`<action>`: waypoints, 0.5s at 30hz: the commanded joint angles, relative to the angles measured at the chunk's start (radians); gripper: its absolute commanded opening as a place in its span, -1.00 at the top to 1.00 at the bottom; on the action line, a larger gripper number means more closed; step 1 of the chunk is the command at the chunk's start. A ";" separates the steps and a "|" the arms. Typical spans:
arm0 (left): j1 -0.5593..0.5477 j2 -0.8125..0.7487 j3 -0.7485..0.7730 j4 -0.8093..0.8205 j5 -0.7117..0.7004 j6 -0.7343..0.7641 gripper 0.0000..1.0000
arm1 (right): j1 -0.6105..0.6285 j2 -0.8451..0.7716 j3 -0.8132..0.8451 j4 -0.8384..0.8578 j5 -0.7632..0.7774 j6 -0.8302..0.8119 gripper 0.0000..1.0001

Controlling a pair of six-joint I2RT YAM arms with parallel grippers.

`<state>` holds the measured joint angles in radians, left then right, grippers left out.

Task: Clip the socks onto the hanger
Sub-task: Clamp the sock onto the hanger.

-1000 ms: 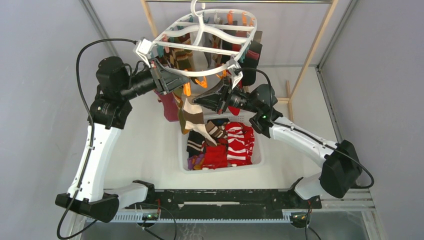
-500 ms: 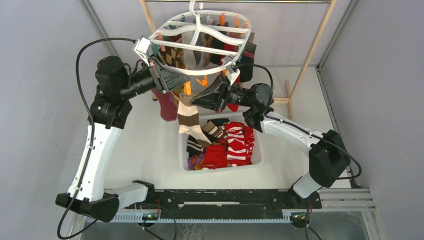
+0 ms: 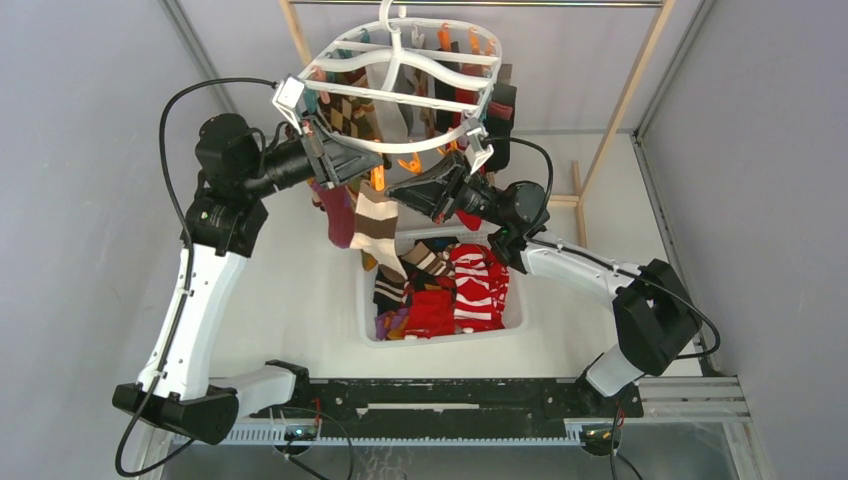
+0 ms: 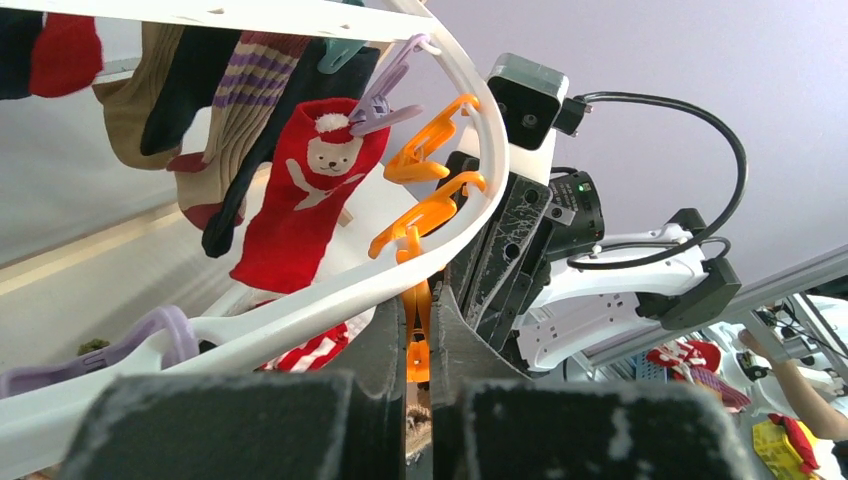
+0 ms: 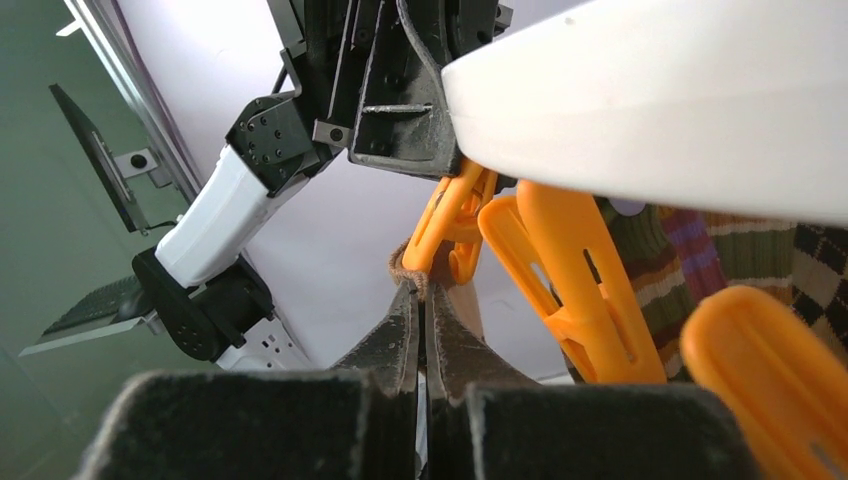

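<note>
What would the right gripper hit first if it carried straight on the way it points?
Most likely the orange clip squeezed by the left gripper, just beyond the sock pinched in the right gripper; the hanger rim sits right above. Depth is unclear.

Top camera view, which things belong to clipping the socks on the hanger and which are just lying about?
Job: hanger, orange clip squeezed by left gripper, brown striped sock pinched by right gripper, basket of spare socks.
Just there: wooden frame, black cable.
</note>
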<state>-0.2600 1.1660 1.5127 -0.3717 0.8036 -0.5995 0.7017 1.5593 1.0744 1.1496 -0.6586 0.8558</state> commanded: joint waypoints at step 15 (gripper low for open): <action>-0.008 -0.035 -0.013 0.073 0.122 -0.076 0.96 | 0.013 -0.071 -0.037 -0.047 0.038 -0.039 1.00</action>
<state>-0.2596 1.1656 1.5127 -0.3340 0.8234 -0.6407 0.7090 1.5253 1.0416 1.1175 -0.6331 0.8280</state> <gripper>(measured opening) 0.047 0.009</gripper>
